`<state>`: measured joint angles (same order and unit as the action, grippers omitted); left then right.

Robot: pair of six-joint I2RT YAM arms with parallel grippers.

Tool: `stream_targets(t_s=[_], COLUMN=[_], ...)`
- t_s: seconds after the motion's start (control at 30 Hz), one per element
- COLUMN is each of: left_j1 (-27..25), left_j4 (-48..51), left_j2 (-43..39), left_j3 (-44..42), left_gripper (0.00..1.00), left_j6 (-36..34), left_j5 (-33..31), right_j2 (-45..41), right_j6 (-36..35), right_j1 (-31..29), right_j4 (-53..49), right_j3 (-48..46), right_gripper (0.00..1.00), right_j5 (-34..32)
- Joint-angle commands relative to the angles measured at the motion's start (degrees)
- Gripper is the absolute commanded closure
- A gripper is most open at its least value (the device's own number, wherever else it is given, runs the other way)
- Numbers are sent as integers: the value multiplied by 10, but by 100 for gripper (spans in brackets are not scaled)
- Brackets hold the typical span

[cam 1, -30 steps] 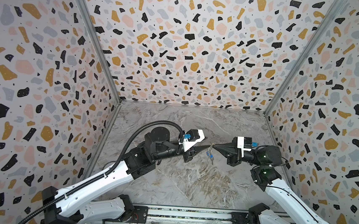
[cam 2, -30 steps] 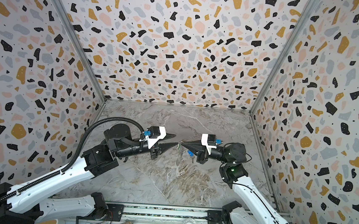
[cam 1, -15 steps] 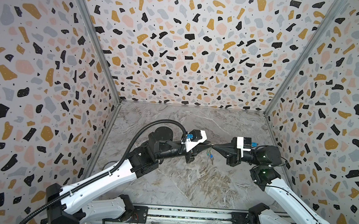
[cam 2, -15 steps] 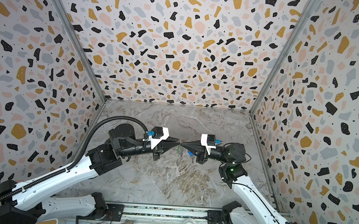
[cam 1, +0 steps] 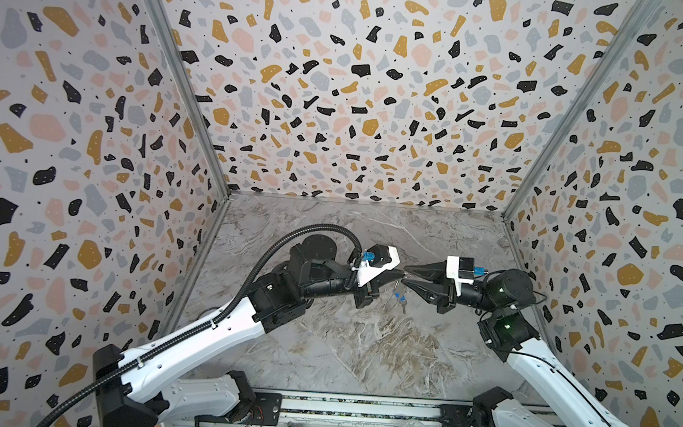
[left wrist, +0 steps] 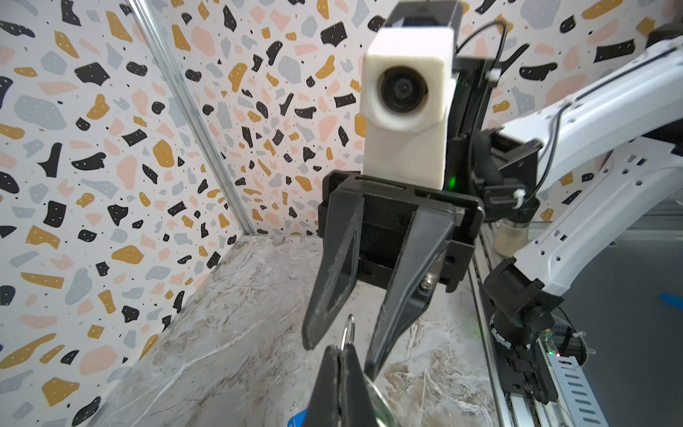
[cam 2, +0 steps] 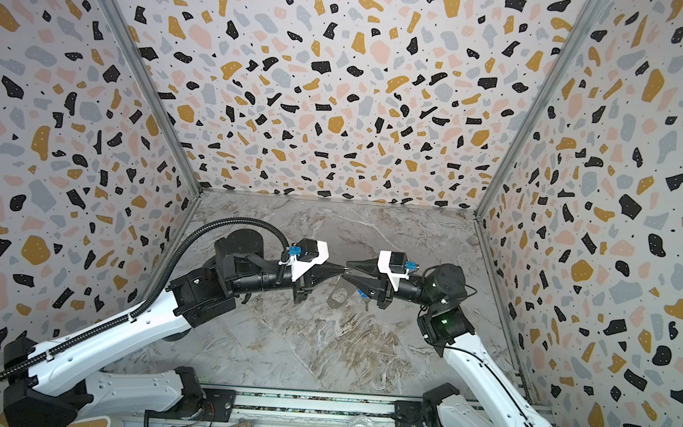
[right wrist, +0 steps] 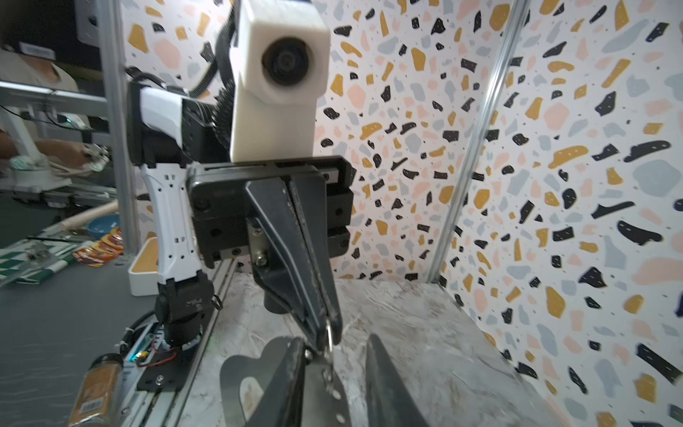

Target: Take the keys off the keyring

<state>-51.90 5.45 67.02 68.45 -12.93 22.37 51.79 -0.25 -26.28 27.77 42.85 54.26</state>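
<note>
- Above the table [cam 1: 341, 348], your left gripper [cam 2: 341, 269] has just clamped the metal link [right wrist: 328, 338].
- Your right gripper [cam 1: 404, 275] has parted, letting go.
- Beneath them the keyring strap [cam 2: 337, 297] and keys [cam 1: 399, 299] dangle, still attached.

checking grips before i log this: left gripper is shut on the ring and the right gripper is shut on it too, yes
No: the right gripper is open, its jaws apart, as the left wrist view shows. The left gripper is shut on the ring, as you say.
</note>
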Motion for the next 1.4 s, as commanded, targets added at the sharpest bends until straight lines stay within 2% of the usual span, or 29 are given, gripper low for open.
stream_targets(t_s=[0.0,0.17,0.5,1.1,1.37], left_j1=[-2,-4,-9,-28,-31], left_j4=[104,245,367,381,381], left_j2=[19,75,138,156,156], left_j3=[72,173,289,309,310], left_gripper=[100,100,100,100,100], left_j6=[-55,-113,-161,-169,-171], left_j5=[-17,-52,-93,-110,-110], right_j2=[-27,-19,-10,1,14], right_j6=[-167,-253,-268,-189,-182], right_j1=[-2,-1,-2,-5,-6], right_j4=[-215,-332,-372,-284,-296], right_j3=[71,124,143,101,98], right_gripper=[66,66,78,81,83], right_j5=[-102,-138,-103,-45,-41])
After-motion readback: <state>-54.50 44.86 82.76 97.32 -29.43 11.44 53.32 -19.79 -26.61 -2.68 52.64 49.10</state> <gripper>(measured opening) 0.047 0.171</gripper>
